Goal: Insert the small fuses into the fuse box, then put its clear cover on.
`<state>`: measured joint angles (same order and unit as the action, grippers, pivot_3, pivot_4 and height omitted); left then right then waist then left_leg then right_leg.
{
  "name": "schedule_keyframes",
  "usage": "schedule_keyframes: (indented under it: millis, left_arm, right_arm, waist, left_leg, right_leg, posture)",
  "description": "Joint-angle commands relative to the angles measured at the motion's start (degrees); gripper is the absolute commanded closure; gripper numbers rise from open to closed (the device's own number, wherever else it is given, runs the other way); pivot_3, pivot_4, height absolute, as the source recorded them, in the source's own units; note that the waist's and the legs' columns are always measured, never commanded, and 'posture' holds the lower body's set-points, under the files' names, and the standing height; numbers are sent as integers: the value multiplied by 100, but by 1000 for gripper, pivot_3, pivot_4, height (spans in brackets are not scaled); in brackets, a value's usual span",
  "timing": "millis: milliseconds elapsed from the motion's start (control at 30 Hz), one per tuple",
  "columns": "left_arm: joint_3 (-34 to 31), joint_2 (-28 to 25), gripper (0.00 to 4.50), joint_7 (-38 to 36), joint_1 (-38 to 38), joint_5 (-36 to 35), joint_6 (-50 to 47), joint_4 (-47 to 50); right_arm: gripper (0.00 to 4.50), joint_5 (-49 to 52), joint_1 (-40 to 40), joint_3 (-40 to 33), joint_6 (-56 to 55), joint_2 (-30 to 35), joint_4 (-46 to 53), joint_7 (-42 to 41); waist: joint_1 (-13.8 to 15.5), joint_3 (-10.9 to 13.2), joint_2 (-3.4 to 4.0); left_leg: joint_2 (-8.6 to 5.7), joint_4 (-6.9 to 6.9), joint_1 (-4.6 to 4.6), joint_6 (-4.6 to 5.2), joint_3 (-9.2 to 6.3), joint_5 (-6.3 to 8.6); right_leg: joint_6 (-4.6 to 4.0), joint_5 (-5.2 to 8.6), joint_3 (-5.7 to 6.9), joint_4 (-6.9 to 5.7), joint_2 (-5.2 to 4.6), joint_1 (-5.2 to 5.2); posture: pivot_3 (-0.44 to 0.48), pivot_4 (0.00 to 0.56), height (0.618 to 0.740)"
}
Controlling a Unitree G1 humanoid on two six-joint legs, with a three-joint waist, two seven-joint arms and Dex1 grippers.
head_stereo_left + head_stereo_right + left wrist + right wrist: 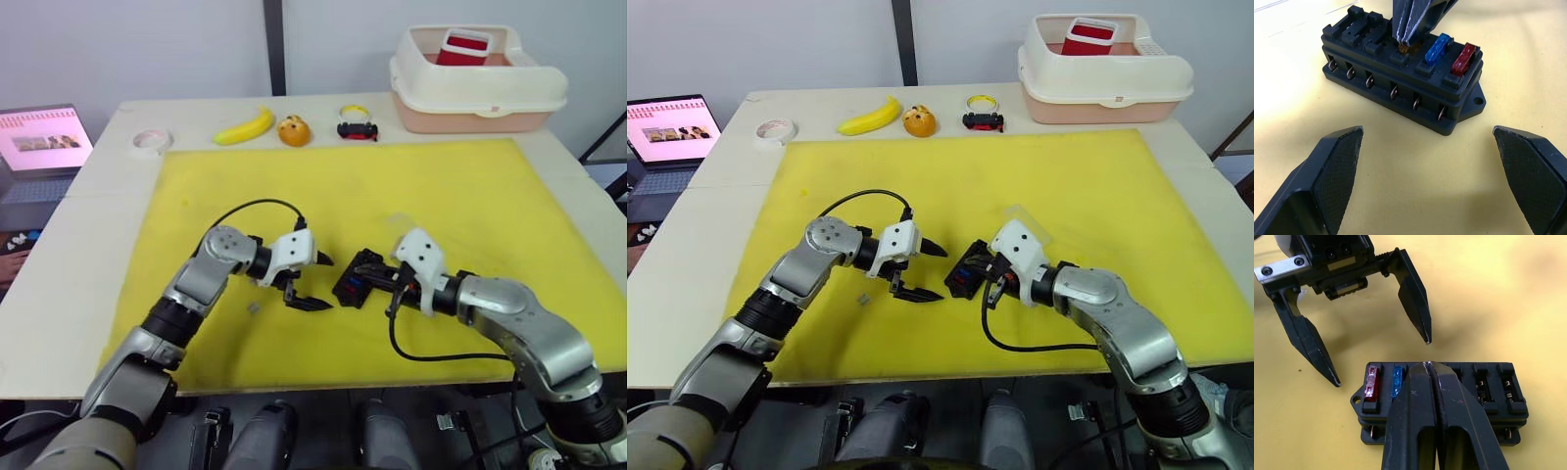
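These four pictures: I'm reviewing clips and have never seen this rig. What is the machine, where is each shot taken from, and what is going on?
It is a humanoid robot with two arms, each ending in a two-fingered black gripper. The two wide shots come from its head, looking down on a yellow mat. The two close-ups come from cameras on its wrists.

On the mat sits the fuse box, a black block with slots. A blue fuse and a red fuse are already seated. The right gripper is shut on a yellow-brown fuse, pressing it into the next slot. The left gripper hangs open beside the box. A small grey fuse lies loose on the mat.
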<state>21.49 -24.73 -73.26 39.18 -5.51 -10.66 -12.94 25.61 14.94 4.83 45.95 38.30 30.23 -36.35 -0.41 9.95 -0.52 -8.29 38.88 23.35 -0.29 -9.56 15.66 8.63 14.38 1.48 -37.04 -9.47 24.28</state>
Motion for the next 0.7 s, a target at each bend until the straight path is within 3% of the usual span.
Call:
schedule_keyframes:
  millis: [33, 267, 700]
  left_arm:
    - [-248, 4, 0, -23, 146, -242, -126, 149]
    - [-456, -84, 0, -116, 316, -399, -169, -14]
    - [-665, -219, 0, -194, 683, -339, 393, -813]
  right_arm:
    - [4442, 689, 376, -663, 587, 37, 482, 9]
    - [4442, 1120, 363, -1187, 1129, 634, 981, -45]
    - [4442, 245, -493, -709, 606, 1212, 995, 119]
  waist:
    - [-1, 1, 1]
    - [62, 3, 2]
    - [108, 4, 1]
  left_leg:
    - [0, 0, 1, 0, 0, 0]
    - [0, 0, 4, 1, -1, 0]
    - [0, 2, 4, 1, 2, 0]
  right_leg:
    - [0, 0, 0, 0, 0, 1]
    - [0, 0, 1, 4, -1, 4]
    - [0, 0, 1, 2, -1, 3]
  posture:
    - [0, 150, 740]
    - [0, 150, 740]
    - [0, 150, 740]
